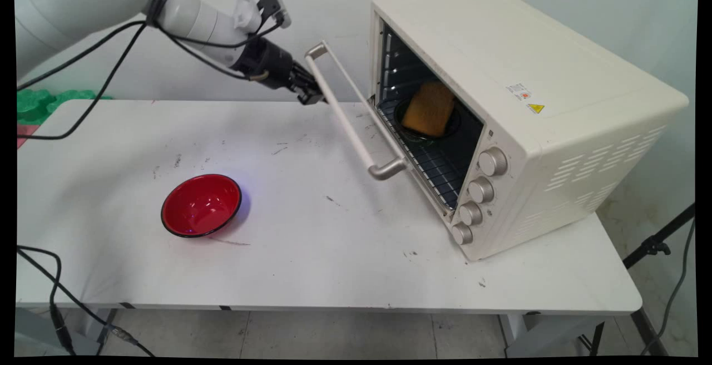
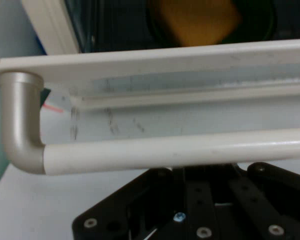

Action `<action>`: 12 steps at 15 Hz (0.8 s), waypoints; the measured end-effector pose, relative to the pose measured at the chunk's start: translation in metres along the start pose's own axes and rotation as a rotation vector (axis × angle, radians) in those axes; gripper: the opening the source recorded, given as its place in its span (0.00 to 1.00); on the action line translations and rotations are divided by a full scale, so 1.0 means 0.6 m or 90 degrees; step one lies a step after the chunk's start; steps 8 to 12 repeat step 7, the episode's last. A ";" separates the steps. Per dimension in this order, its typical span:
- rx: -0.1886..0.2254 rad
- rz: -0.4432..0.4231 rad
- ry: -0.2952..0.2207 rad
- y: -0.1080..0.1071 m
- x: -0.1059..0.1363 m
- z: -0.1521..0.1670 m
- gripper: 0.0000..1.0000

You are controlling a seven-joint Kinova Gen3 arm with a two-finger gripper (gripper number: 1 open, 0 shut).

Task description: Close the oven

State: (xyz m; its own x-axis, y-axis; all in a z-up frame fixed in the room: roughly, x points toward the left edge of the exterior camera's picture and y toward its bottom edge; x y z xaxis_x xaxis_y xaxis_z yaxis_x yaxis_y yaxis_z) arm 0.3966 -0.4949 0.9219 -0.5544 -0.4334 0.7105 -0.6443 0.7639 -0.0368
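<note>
The end effector (image 1: pixel 312 98) sits against the oven door's handle (image 1: pixel 345 114), the door half-lowered; whether it grips, I cannot tell. Toast (image 1: pixel 429 108) rests inside the oven (image 1: pixel 556 103); a red bowl (image 1: pixel 201 205) sits near-left on the bench (image 1: pixel 334 253).

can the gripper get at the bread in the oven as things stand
Probably not directly. The gripper sits at the outer side of the half-open oven door, by its handle, so the door stands between it and the bread on the dark plate inside.

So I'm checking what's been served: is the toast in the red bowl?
No, the toast sits inside the oven; the red bowl holds nothing.
</note>
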 end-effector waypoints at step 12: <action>-0.008 -0.002 0.042 0.011 0.061 -0.015 0.00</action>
